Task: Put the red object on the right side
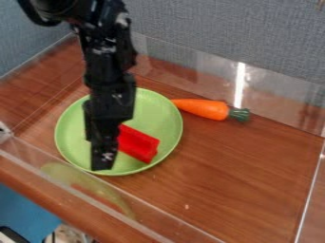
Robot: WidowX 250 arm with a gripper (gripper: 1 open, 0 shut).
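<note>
We see the red block [137, 142] lying on the green plate [162, 112], partly hidden behind the gripper [105, 155], which hangs pointing down over the plate's near left part. The carrot [207, 109] lies on the wooden table [241, 180] to the right of the plate, its tip right at the rim.

The risk, as we judge it, is a poor grab: the gripper seems set toward the block's left end rather than its middle, so a close there could tip the long block or let it swing and slip out on the way right. A finger could also press on the plate and drag it, and the carrot lies along the way to the right side.

The gripper's jaws stand wide apart and hold nothing. Whether a finger touches the block or plate we cannot tell.
</note>
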